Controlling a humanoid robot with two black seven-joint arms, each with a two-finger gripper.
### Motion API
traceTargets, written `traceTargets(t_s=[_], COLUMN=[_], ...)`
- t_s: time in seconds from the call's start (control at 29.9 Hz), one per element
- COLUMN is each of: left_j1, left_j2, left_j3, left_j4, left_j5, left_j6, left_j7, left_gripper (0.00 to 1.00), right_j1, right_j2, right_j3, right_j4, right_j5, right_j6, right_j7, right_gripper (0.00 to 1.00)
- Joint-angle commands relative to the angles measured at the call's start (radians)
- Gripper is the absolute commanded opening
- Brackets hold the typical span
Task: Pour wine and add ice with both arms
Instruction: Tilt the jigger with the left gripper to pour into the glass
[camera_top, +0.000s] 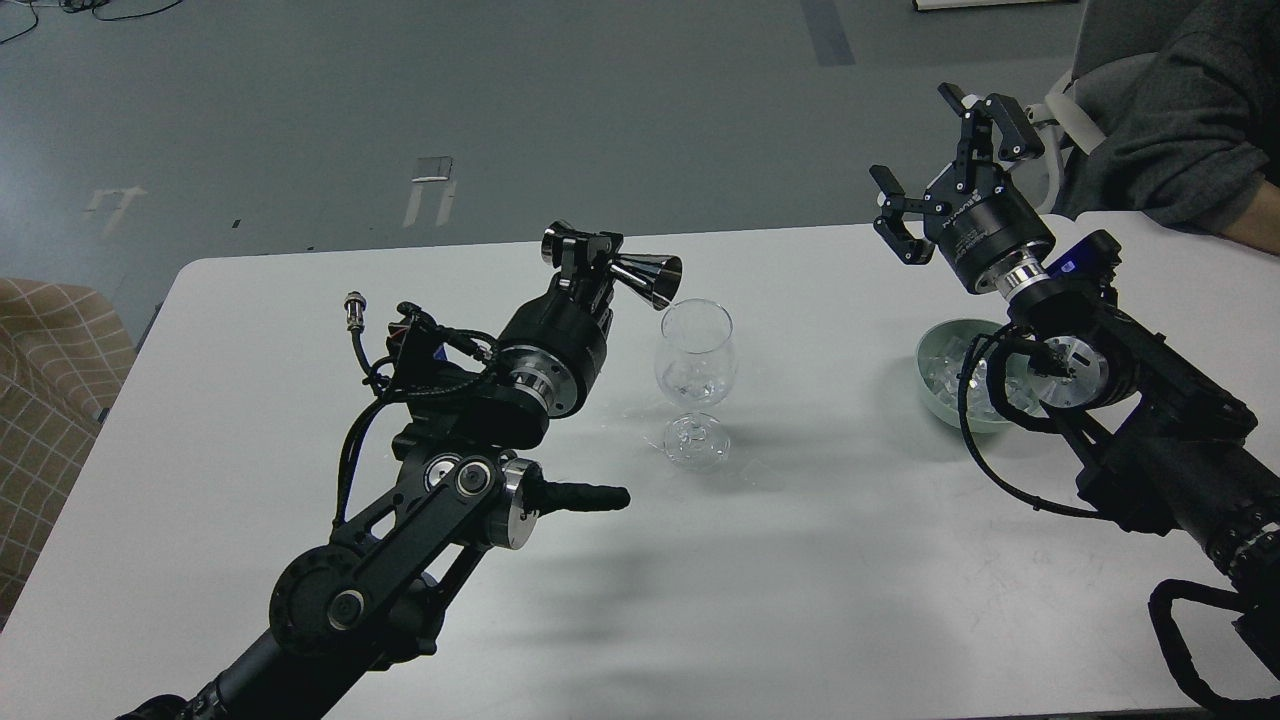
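Note:
A clear wine glass stands upright in the middle of the white table, with a little clear liquid in its bowl. My left gripper is shut on a shiny metal jigger, held on its side just left of and above the glass rim, its mouth facing right. A pale green bowl at the right holds ice, partly hidden behind my right arm. My right gripper is open and empty, raised above and behind the bowl.
A person in a grey sleeve sits at the table's far right corner, close to my right gripper. A tan checked seat stands off the table's left edge. Small wet drops lie around the glass foot.

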Motion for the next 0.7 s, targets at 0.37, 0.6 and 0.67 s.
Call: traceTargets(t_s=[0.37, 0.6, 0.67], left_j1=[-0.013, -0.026, -0.025], left_j2=[0.047, 0.042, 0.035], left_j3=[0.045, 0.038, 0.025], left_j4=[-0.050, -0.059, -0.058], left_j5=[0.106, 0.096, 0.064], left_j6=[0.000, 0.000, 0.000], left_j7=[0.023, 0.041, 0.053], left_gripper=[0.00, 0.00, 0.00], right_j1=[0.002, 0.002, 0.002], right_j2=[0.000, 0.000, 0.000], right_j3=[0.000, 0.000, 0.000], right_j4=[-0.002, -0.002, -0.002], right_j5=[0.000, -0.001, 0.000], right_j6=[0.000, 0.000, 0.000], right_j7=[0.000, 0.000, 0.000], right_gripper=[1.00, 1.00, 1.00])
